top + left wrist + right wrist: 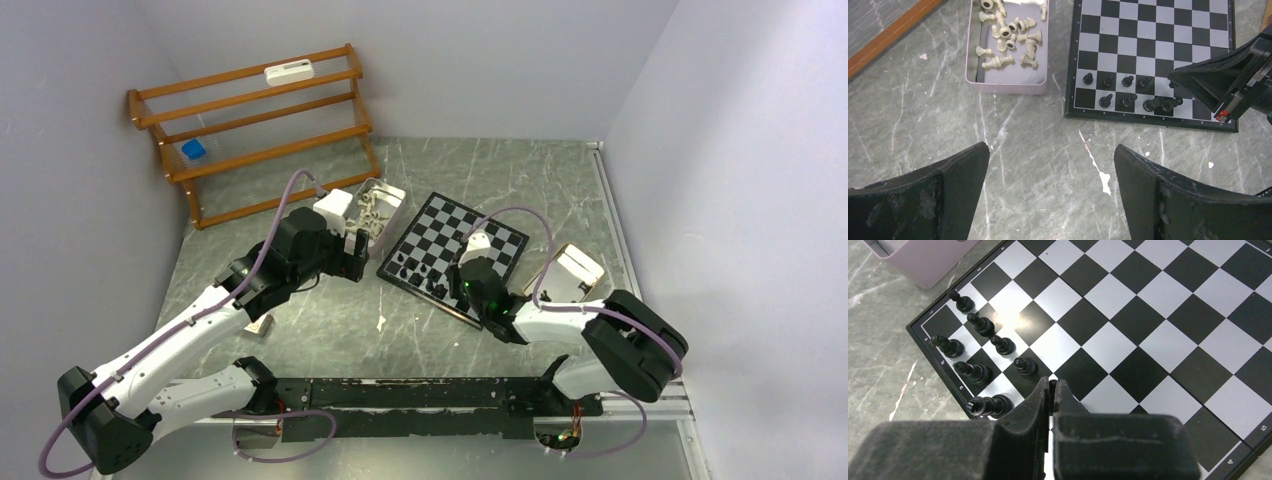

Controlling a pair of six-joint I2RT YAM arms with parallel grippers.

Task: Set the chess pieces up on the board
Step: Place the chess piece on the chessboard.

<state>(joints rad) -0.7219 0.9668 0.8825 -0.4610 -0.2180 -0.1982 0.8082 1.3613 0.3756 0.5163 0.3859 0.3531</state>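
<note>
The board [452, 222] lies at mid table, also seen in the left wrist view [1148, 30] and the right wrist view [1148, 315]. Several black chess pieces [978, 325] stand in two rows at its near left corner [1125, 90]. My right gripper [1052, 385] hangs just over that corner [452, 283], shut on a small black chess piece pinched between its tips. Cream-white chess pieces [1008, 42] lie loose in a lilac tray [1008, 89] left of the board. My left gripper [1050, 150] is open over bare table in front of that tray [355, 255], holding nothing.
A wooden slatted rack [250, 120] stands at the back left, carrying a white object [288, 72] and a blue one [193, 150]. A second small tray [575, 270] sits right of the board. Walls close in the left, back and right.
</note>
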